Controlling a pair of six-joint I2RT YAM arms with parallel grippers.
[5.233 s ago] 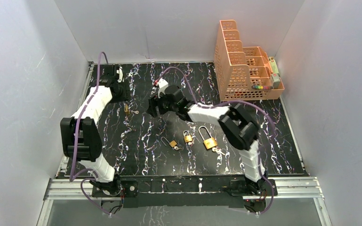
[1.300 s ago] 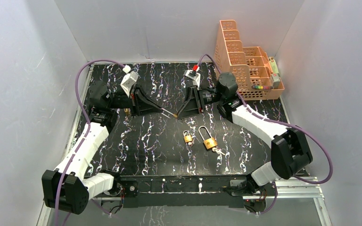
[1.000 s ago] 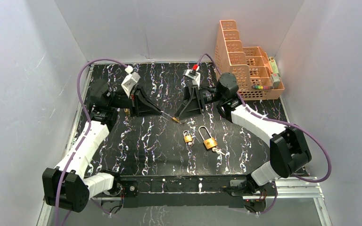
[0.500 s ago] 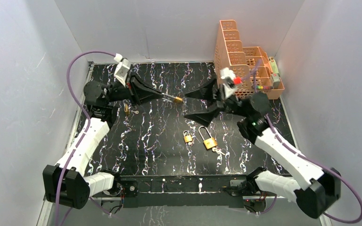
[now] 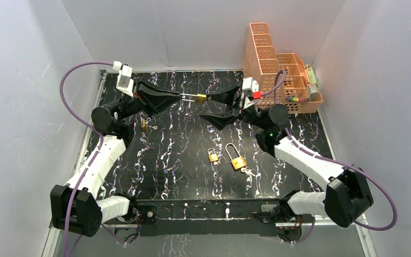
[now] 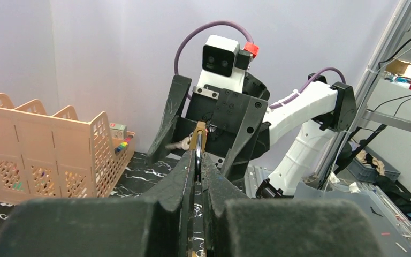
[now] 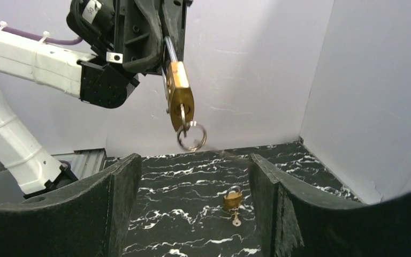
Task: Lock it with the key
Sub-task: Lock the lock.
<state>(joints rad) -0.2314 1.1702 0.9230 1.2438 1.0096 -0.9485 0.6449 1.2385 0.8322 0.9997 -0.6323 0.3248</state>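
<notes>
Padlocks lie nearest my bases on the black marbled surface (image 5: 166, 160): a small padlock (image 5: 213, 156) and, just beside it, a long-shackled padlock (image 5: 236, 160) with a loose key (image 5: 249, 172) at its body. Farther out and raised in the air, my left fingers (image 5: 160, 99) are pinched tight on the shackle of a brass padlock (image 7: 181, 99). It hangs between my two arms with a key (image 7: 182, 114) in its bottom end and a key ring (image 7: 191, 135) dangling. My right fingers (image 5: 220, 119) are spread wide, holding nothing, and face that lock. One tip is very close to it; I cannot tell whether it touches. At the far right stands an orange organizer (image 5: 273, 80).
</notes>
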